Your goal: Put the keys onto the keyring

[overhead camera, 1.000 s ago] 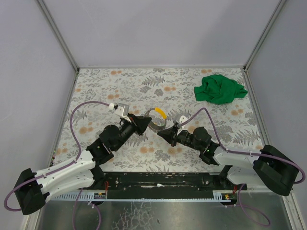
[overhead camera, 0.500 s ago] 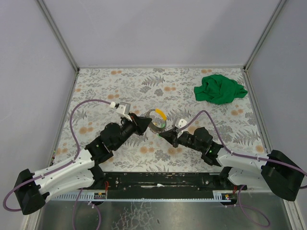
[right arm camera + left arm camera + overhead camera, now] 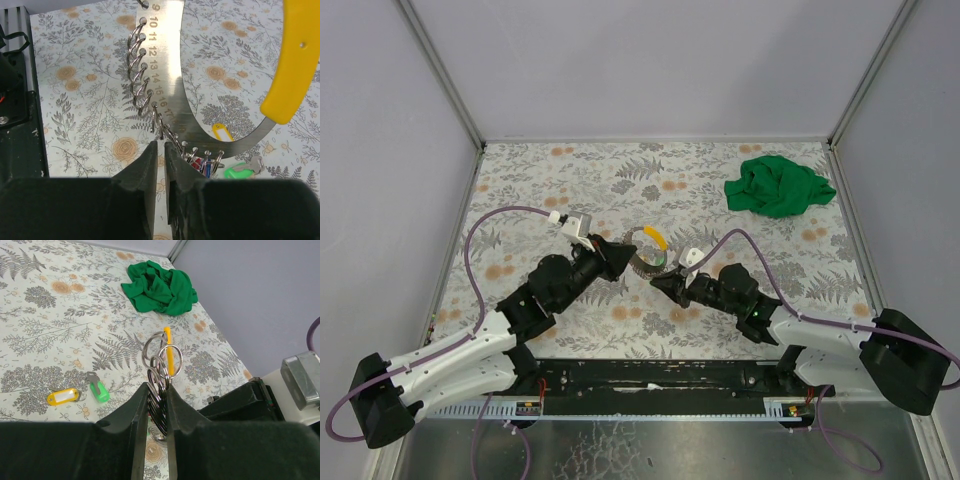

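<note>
Keyring (image 3: 159,352), clamped upright in my closed left gripper (image 3: 157,390) so its loops face my right gripper (image 3: 160,149), whose fingers sit nearly together at one loop, grip uncertain; yellow-tagged key (image 3: 62,397) and green-tagged key (image 3: 99,390) lie loose on the table (image 3: 40,340) nearby.

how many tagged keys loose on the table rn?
2. Yellow-tagged key and green-tagged key lie side by side on the table, near the keyring held by the left gripper. Others may be hidden.

Table (image 3: 570,170) is viewed from above/behind by top cam; keyring (image 3: 167,65) is seen close-up by both wrist cams, from opposite sides.
</note>
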Controlling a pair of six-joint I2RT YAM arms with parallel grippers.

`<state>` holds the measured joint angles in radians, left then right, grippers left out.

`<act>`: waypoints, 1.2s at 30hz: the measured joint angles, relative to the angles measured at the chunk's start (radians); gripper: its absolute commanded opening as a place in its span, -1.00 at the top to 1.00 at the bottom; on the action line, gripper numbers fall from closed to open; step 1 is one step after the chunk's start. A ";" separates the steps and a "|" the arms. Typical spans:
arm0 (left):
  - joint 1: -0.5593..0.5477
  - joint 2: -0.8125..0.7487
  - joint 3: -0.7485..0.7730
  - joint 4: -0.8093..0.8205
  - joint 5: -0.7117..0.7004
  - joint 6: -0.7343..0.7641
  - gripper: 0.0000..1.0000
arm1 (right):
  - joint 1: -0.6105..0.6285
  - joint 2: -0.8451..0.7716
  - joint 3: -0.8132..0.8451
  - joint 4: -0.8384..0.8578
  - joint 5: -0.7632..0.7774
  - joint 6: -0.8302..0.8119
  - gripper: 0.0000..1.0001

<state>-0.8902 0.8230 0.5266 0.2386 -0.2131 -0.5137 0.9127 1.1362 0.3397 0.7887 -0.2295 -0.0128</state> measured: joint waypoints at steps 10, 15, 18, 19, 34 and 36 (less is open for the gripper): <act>0.000 0.000 0.000 0.001 0.005 -0.006 1.00 | 0.003 0.010 0.000 -0.001 0.000 -0.002 0.56; 0.000 0.000 0.001 0.002 0.005 -0.006 1.00 | 0.004 0.009 0.000 0.007 -0.003 0.011 0.51; 0.000 0.000 0.000 0.003 0.006 -0.006 1.00 | 0.004 0.008 0.000 0.016 -0.011 0.023 0.51; 0.000 0.000 0.000 0.003 0.006 -0.006 1.00 | 0.004 0.007 0.000 0.019 -0.013 0.027 0.51; 0.000 0.000 0.000 0.012 0.007 -0.007 1.00 | 0.005 0.000 -0.010 0.078 -0.011 0.074 0.88; 0.000 0.000 0.000 0.012 0.006 -0.008 1.00 | 0.005 -0.002 -0.011 0.077 -0.003 0.074 0.94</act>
<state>-0.8902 0.8230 0.5270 0.2504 -0.2066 -0.5213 0.9176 1.1339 0.3286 0.8654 -0.2329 0.0612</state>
